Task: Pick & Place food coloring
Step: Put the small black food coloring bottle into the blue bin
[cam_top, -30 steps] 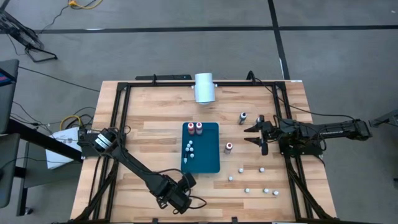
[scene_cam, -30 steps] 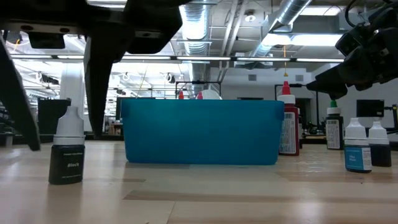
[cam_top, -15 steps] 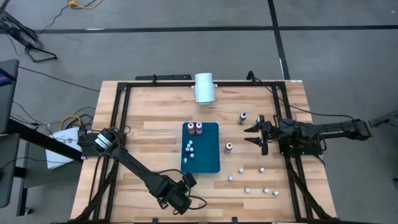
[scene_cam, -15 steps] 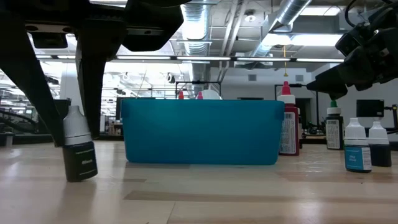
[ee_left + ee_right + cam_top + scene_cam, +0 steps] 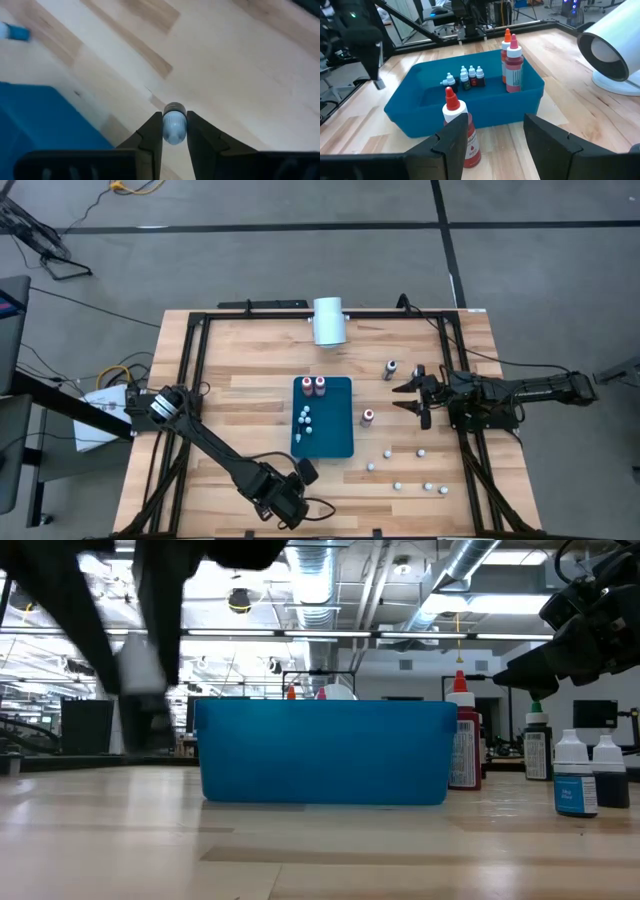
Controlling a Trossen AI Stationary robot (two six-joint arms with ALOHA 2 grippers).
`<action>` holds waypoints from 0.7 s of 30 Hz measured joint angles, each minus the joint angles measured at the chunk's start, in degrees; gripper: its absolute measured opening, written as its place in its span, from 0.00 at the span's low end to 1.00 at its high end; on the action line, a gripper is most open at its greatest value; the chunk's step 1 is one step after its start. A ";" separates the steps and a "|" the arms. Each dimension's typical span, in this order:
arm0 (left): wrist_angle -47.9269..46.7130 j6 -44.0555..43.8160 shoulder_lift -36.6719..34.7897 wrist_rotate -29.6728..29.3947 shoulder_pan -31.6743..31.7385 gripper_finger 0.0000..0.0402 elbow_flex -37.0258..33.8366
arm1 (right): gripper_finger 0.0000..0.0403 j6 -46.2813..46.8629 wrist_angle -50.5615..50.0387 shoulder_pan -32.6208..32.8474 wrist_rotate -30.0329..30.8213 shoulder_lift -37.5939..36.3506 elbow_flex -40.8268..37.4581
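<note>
The left gripper's fingers (image 5: 150,132) were clamped on a small bottle (image 5: 174,125), apparently lifted off the worktop (image 5: 240,65) beside the blue tray (image 5: 40,120). The right gripper's fingers (image 5: 452,140) stood apart, a red-capped bottle (image 5: 457,127) just ahead.

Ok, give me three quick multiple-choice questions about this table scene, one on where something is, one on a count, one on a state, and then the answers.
1. Where is the blue bin?
A. mid-table
B. beside the table
C. on the white cylinder

2. How many tall red-capped bottles stand inside the bin?
A. none
B. two
C. five

3. What is the left end effector doing?
A. gaping open over the bin
B. shut on a small bottle
C. resting on the floor

Answers: 1 A, the high view shows it at the table's middle. 2 B, two tall bottles stand at one end. 3 B, its fingers pinch a small bottle held clear of the wood.
</note>
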 joint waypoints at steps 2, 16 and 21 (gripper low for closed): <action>-1.52 -0.01 -0.40 0.16 0.02 0.16 1.48 | 0.46 0.00 0.00 0.00 0.00 0.00 -0.02; -3.49 1.87 -3.61 -1.50 3.08 0.16 8.41 | 0.46 0.00 0.00 0.01 0.00 0.00 -0.01; -4.15 2.25 -5.19 -3.50 3.88 0.16 8.45 | 0.46 0.00 0.05 0.02 0.00 0.00 0.00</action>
